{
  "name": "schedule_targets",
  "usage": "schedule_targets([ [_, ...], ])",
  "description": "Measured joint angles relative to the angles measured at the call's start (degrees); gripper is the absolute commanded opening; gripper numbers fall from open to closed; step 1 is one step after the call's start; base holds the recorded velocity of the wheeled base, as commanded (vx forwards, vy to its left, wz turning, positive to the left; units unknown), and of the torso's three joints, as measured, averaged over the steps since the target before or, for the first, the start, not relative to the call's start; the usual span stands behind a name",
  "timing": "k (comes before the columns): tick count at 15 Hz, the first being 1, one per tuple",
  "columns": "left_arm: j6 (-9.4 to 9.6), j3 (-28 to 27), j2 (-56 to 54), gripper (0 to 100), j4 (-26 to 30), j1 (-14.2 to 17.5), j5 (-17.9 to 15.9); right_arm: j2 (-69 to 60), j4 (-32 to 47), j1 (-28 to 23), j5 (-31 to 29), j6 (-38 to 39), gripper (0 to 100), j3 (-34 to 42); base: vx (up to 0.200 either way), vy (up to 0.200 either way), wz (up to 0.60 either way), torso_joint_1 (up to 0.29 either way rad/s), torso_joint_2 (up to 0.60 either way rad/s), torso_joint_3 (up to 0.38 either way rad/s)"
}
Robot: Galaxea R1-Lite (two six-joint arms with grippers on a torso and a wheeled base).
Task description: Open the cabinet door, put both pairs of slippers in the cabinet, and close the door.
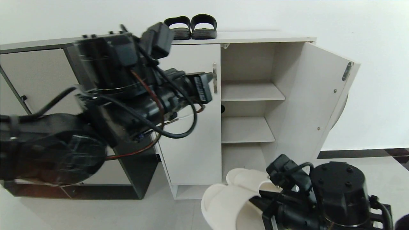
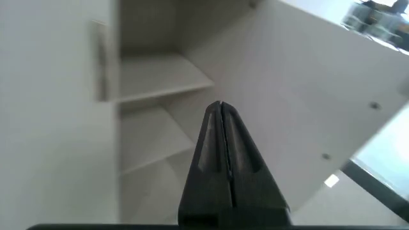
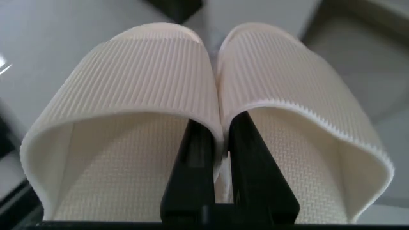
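Observation:
The white cabinet (image 1: pixel 246 129) has its right door (image 1: pixel 313 105) swung open, showing bare shelves (image 1: pixel 250 92); its left door (image 1: pixel 195 143) is closed, with a metal handle (image 1: pixel 214 77). A black pair of slippers (image 1: pixel 190 27) sits on the cabinet top. Low in front of the opening, my right gripper (image 3: pixel 219 131) is shut on a white pair of slippers (image 3: pixel 153 76), pinching the two inner strap edges together; the same white pair (image 1: pixel 227 198) is also in the head view. My left gripper (image 2: pixel 221 115) is shut with nothing in it, held up before the open compartment near the handle.
A dark-framed unit (image 1: pixel 134 179) adjoins the cabinet on the left. The open door sticks out toward the right. Grey floor (image 1: pixel 367 172) lies in front, with a dark baseboard (image 1: pixel 361 153) along the white wall.

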Motion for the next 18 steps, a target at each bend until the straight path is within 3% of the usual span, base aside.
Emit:
schedule_targets([
  [2, 2.13, 9.28, -7.63, 0, 1.4, 4.11, 8.29, 5.36, -0.05, -2.26, -9.29, 2.52, 0, -6.79, 0.0, 0.0, 0.0, 0.0, 0.0, 0.0],
  [4, 4.08, 19.4, -16.13, 0, 2.95, 7.56, 14.37, 9.64, -0.22, -5.23, -15.01, 3.43, 0, -11.45, 0.0, 0.0, 0.0, 0.0, 0.0, 0.0],
  [8, 6.06, 36.24, -36.15, 0, 9.28, 13.4, 26.2, 12.98, -2.67, -7.11, -16.42, 3.24, 0, -13.3, 0.0, 0.0, 0.0, 0.0, 0.0, 0.0],
  [11, 6.57, 44.68, -54.47, 0, 22.61, 23.71, 29.39, 13.41, -3.06, -6.94, -16.43, 2.69, 0, -12.98, 0.0, 0.0, 0.0, 0.0, 0.0, 0.0],
  [13, 7.05, 49.38, -66.71, 0, 31.34, 29.38, 27.94, 13.51, -3.11, -6.31, -16.43, 2.74, 0, -12.85, 0.0, 0.0, 0.0, 0.0, 0.0, 0.0],
  [14, 7.95, 52.22, -71.86, 0, 34.21, 30.96, 25.08, 13.56, -3.12, -6.01, -16.43, 2.72, 0, -12.65, 0.0, 0.0, 0.0, 0.0, 0.0, 0.0],
  [15, 9.61, 55.13, -76.91, 0, 36.11, 32.22, 20.99, 13.6, -3.28, -5.73, -16.42, 2.69, 0, -12.56, 0.0, 0.0, 0.0, 0.0, 0.0, 0.0],
  [17, 12.56, 59.15, -85.29, 0, 37.47, 34.54, 5.94, 13.62, -3.22, -5.58, -16.46, 2.69, 0, -12.19, 0.0, 0.0, 0.0, 0.0, 0.0, 0.0],
  [18, 13.57, 60.25, -88.15, 0, 37.72, 35.54, 1.43, 13.62, -3.25, -5.47, -16.43, 2.69, 0, -12.13, 0.0, 0.0, 0.0, 0.0, 0.0, 0.0],
])
